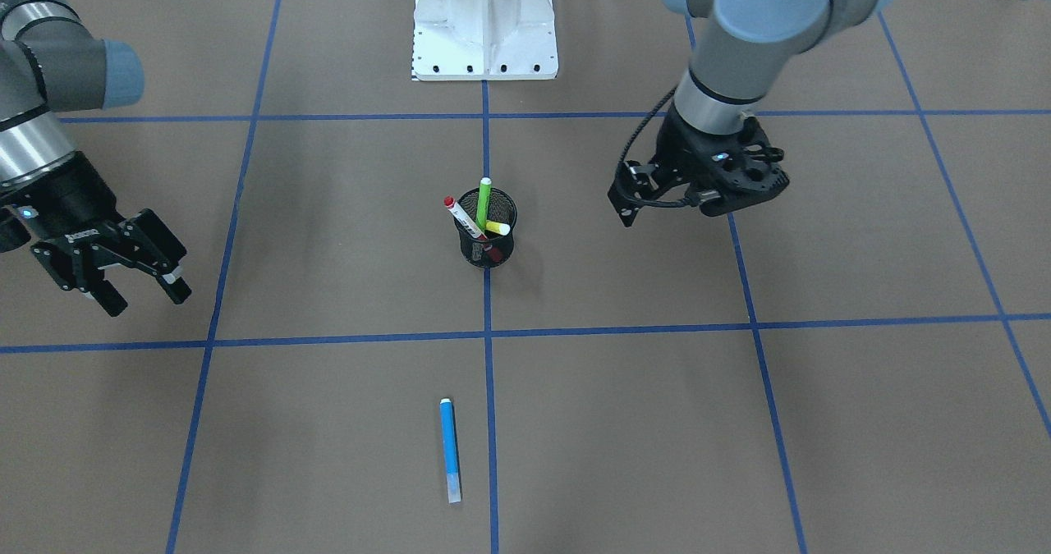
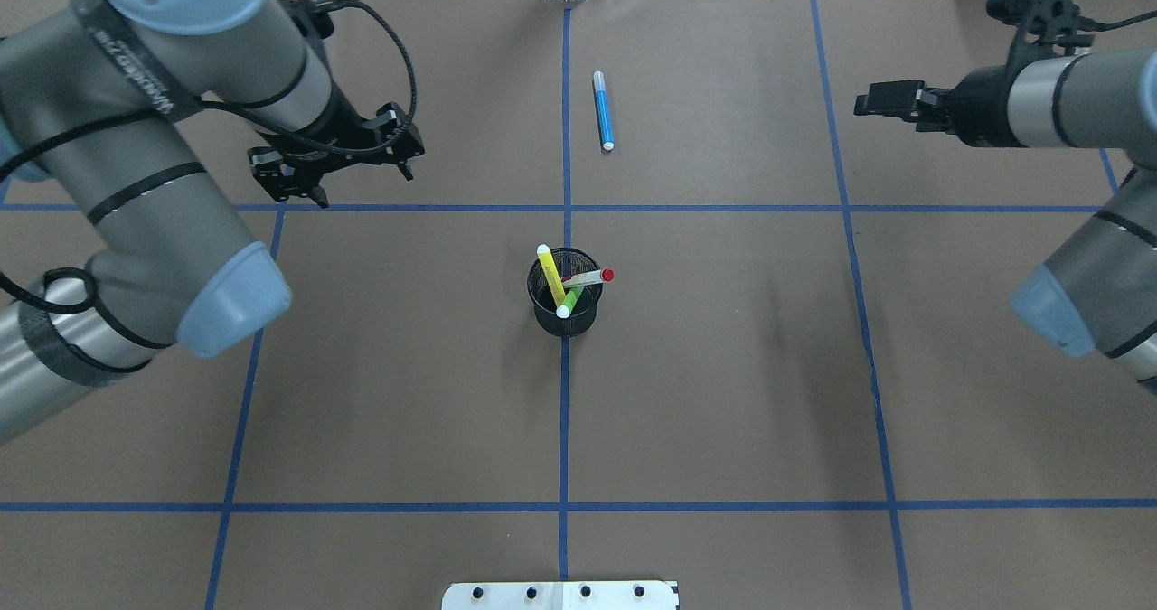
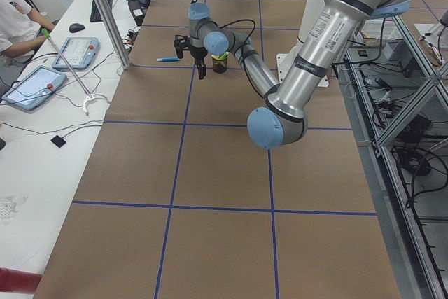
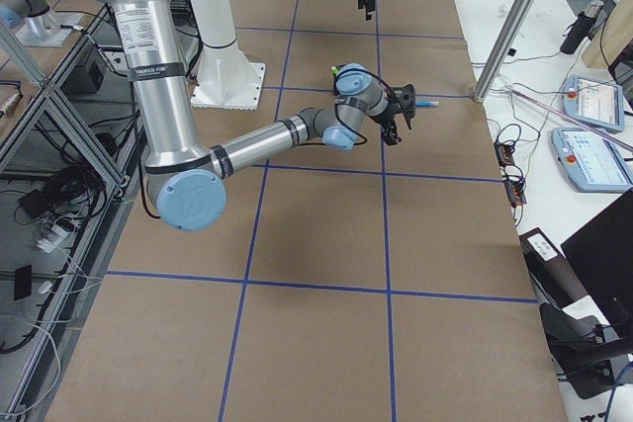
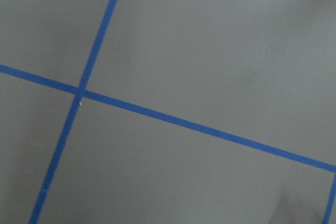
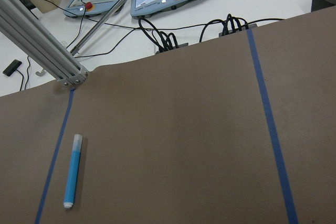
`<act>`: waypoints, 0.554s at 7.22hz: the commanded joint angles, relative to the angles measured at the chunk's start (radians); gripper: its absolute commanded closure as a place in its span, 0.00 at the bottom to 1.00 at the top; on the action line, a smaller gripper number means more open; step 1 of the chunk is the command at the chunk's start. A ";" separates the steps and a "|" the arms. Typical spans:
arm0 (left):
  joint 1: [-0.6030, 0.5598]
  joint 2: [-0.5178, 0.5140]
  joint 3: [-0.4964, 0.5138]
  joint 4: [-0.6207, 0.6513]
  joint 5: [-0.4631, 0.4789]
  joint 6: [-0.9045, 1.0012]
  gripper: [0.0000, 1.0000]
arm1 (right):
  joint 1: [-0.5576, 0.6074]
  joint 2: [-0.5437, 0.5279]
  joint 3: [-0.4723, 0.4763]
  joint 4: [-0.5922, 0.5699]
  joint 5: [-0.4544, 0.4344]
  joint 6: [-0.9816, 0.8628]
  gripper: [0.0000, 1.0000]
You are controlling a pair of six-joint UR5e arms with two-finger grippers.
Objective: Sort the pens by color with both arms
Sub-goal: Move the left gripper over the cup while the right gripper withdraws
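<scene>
A blue pen (image 1: 448,447) is lying flat on the brown table (image 1: 328,209) at the operators' end, just beside the centre line of blue tape (image 1: 490,423) on the robot's right side, well apart from everything else. Farther in, a black mesh cup (image 1: 488,250) is standing on that same line, and three pens are leaning in it: a lime green one (image 1: 484,201) pointing up, a yellow one (image 1: 497,227) tilting across the rim, and a white one with red ends (image 1: 462,217) slanting out toward the robot's right. Level with the cup, the right gripper (image 1: 148,298) is hanging above the table well off to the side, its two fingers spread and holding nothing. Slightly farther back on the other side, the left gripper (image 1: 632,201) is pointing down over a crossing of tape lines — its fingers are spread. Behind it all, the white pedestal base (image 1: 484,29) is sitting at the far edge.
</scene>
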 commanded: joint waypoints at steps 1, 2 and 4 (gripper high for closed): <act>0.155 -0.241 0.131 0.099 0.186 -0.109 0.01 | 0.096 -0.064 -0.002 0.000 0.167 -0.074 0.02; 0.182 -0.444 0.381 0.114 0.220 -0.128 0.01 | 0.096 -0.067 -0.005 0.000 0.167 -0.075 0.02; 0.228 -0.572 0.583 0.114 0.277 -0.122 0.01 | 0.095 -0.073 -0.007 -0.002 0.165 -0.075 0.02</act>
